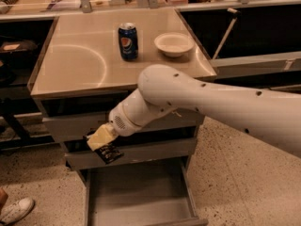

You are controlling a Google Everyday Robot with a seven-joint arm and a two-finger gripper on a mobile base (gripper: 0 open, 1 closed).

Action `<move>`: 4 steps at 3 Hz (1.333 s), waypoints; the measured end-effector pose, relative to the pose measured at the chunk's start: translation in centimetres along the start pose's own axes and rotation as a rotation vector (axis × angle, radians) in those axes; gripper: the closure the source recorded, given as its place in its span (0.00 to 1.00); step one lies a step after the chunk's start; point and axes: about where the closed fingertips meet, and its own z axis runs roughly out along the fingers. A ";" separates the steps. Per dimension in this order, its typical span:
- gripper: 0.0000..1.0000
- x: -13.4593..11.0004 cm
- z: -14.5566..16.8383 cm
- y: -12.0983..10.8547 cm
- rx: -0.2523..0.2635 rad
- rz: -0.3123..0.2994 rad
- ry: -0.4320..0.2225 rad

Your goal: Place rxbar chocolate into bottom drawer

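Camera view
Room: your bottom drawer (141, 194) stands pulled out at the cabinet's foot, its grey floor open from above and a side wall along each edge. The two upper drawer fronts sit just behind the gripper.
Gripper: your gripper (102, 140) hangs in front of the middle drawer front, above the bottom drawer's left rear, pinched on the bar.
Bar: the bar (109, 153) juts down and right from the fingertips, tilted, in the air above the drawer floor.
Writing: the can (128, 41) on the counter (75, 69) reads Pepsi and stands near a bowl (173, 44). The bar's lettering is too small to read.
Floor: a shoe (16, 210) lies at lower left, well apart from the drawer.
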 end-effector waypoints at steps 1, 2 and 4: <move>1.00 4.9 4.3 -3.5 -0.036 0.086 0.008; 1.00 4.9 4.3 -3.5 -0.036 0.086 0.007; 1.00 12.6 11.5 -7.6 -0.106 0.363 -0.126</move>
